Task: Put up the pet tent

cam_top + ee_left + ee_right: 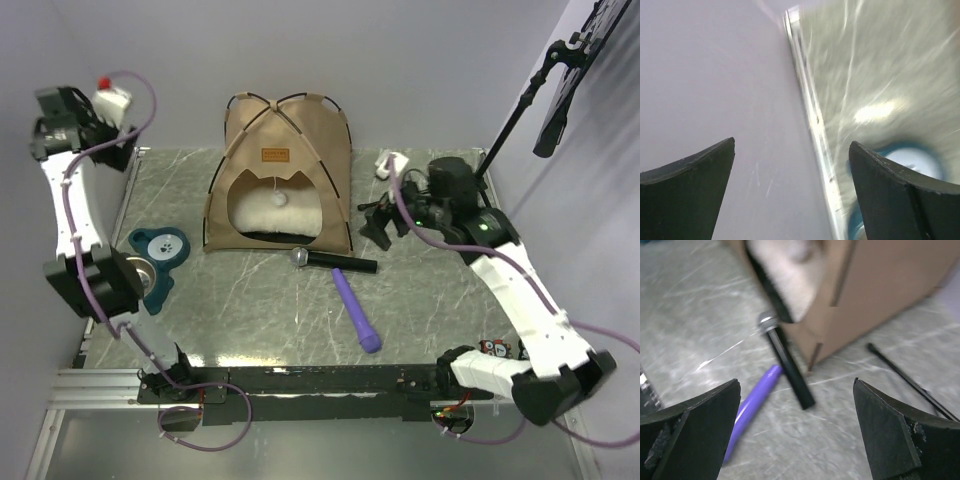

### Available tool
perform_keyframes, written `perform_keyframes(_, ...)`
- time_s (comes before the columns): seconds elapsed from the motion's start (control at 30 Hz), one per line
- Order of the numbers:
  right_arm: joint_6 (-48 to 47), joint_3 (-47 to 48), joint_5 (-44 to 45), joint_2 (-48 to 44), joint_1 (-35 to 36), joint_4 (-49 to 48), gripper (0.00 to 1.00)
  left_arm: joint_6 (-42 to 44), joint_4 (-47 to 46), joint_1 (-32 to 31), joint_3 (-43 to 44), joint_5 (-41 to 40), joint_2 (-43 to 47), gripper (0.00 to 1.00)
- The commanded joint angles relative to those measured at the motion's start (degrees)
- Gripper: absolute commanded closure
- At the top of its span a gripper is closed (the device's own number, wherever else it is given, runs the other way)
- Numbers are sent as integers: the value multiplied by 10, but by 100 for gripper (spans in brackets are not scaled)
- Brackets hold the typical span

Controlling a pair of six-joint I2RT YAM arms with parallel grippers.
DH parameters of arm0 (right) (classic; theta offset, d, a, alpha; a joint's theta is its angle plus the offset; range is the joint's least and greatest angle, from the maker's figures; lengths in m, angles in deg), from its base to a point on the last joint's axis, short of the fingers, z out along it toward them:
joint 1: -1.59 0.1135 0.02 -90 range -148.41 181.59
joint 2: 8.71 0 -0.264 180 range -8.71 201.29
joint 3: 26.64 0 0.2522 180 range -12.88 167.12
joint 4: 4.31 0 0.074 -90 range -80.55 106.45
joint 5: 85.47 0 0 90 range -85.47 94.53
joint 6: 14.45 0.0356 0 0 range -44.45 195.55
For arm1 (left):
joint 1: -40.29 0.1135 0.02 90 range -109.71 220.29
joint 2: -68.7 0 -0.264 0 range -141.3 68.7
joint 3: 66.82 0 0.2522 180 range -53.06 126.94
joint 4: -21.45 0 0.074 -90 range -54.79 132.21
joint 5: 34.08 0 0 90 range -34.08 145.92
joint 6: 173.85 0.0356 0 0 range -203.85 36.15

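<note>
1. We see the pet tent standing, poles crossed, mid far edge of the bench.
2. Left gripper and right gripper: jaws apart, empty.
3. We judge setup done.

Left arm: folded at the elbow by the left edge, forearm rising steeply toward the far-left corner.
Left end effector: held high, angled downward, its fingers spread wide with nothing between them.
Right arm: elbow low at the near right, forearm reaching forward and inward.
Right end effector: tilted downward, pointing leftward, both dark pads spread wide, gripping nothing.
</note>
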Motion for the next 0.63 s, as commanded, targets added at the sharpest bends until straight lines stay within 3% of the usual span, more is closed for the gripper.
perform_keyframes(0.0, 56, -2, 59, -54, -39, -42, 0, -149, 88, -2, 48, 120, 90, 0)
perform_keyframes(0.07, 82, -18, 60, -66, -64, -47, 0, -194, 76, -12, 0, 126, 131, 0)
perform_keyframes(0.2, 132, -69, 47, -103, -125, -66, 0, -247, 9, -37, -197, 132, 245, 0)
perform_keyframes(0.37, 156, -160, 71, -172, -155, -83, 0, -269, -107, -124, -420, 19, 387, 0)
perform_keyframes(0.47, 153, -206, 97, -209, -154, -86, 0, -285, -126, -157, -468, -1, 417, 0)
perform_keyframes(0.6, 151, -219, 109, -230, -157, -85, 0, -279, -122, -179, -454, -5, 428, 0)
